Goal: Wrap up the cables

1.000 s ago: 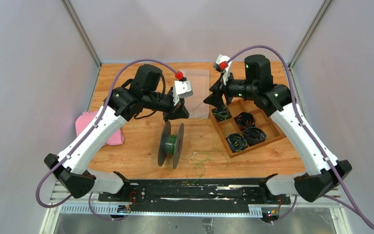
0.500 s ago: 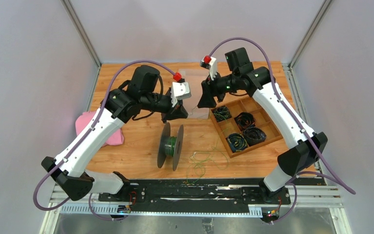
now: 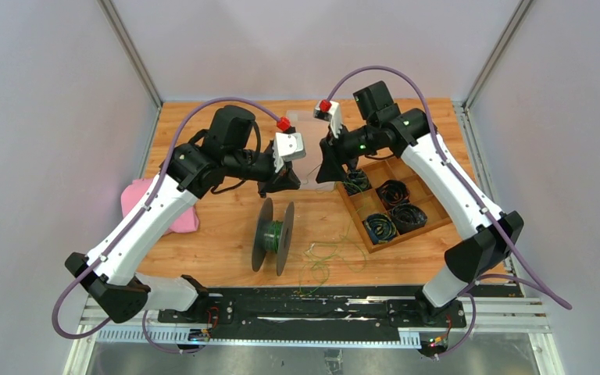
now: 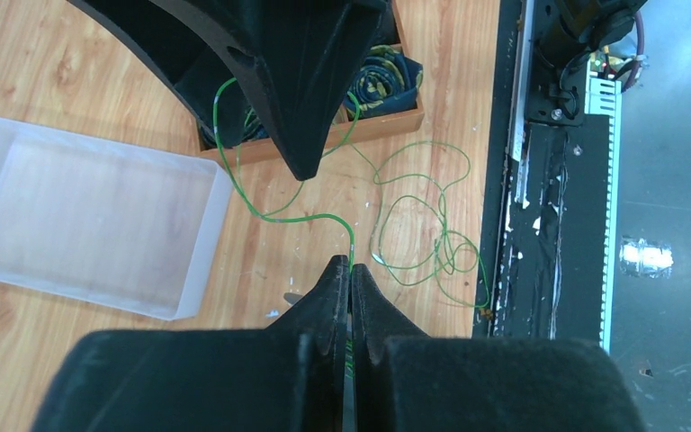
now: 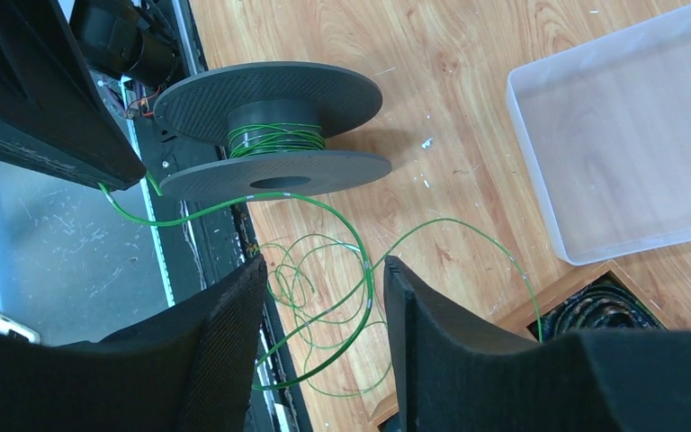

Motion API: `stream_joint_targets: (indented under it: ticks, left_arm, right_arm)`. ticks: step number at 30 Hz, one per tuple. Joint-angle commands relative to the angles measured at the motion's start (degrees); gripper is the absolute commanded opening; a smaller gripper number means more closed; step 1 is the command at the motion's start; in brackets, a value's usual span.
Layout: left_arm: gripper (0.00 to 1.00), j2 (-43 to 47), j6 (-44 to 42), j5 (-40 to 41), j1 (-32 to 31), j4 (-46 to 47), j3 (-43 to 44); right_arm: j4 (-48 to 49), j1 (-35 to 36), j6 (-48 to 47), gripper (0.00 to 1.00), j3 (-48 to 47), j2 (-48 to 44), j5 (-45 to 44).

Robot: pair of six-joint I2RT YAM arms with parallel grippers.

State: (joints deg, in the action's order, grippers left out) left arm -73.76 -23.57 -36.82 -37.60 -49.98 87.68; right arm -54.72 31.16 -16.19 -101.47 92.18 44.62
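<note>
The wooden desk (image 3: 211,251) holds everything. At the 3 o'clock side sits a wooden tray (image 3: 414,234) split into small boxes. Dark rolled-up cable bundles (image 3: 394,191) lie in some of them. At 12 o'clock is a see-through plastic bin (image 4: 99,216).

A pink cloth (image 3: 144,199) lies at the 9 o'clock edge. A black spool (image 3: 273,234) stands on its rims in the middle of the desk, with green wire wound around its core.

The left end effector (image 4: 349,268) hangs just past the spool toward 12 o'clock. It is squeezed tight on one strand of the green cables (image 3: 324,254). The right end effector (image 5: 324,270) is near it, at 3 o'clock from it, beside the tray. Its fingers stand apart and grip nothing. The rest of the green cables lie in loose loops on the desk at 4 o'clock from the spool.

Only the top view shows the pink cloth. Both wrist views show the thin strand pinched at the tips. Only the right wrist view shows a strand running through the gap between the open fingers and the green turns on the spool up close.
</note>
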Motion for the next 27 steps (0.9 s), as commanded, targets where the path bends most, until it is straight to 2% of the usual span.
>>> stream_joint_targets:
  ticks: [1,8,15,22,27]
  left_arm:
    - [0.0,1.07,-0.33,-0.34,-0.36,-0.65,-0.48]
    - [0.0,1.95,-0.51,-2.79,-0.36,-0.06,-1.95]
    - [0.0,4.12,1.51,-7.96,-0.36,3.68,-5.58]
    - [0.0,4.81,2.62,-10.39,-0.23,5.07,-6.44]
    - [0.0,4.98,4.4,-13.13,0.41,6.35,-6.79]
  right_arm:
    - [-1.61,1.7,-1.62,0.53,-2.46,1.08,0.2]
    - [-1.43,2.19,-7.37,0.57,-2.64,1.58,1.1]
    - [2.65,2.28,-15.94,0.59,1.96,-1.34,9.39]
    - [-1.44,2.5,-23.65,0.59,2.96,-1.11,17.28]
    - [-2.35,3.8,-27.86,0.58,5.73,-2.81,16.83]
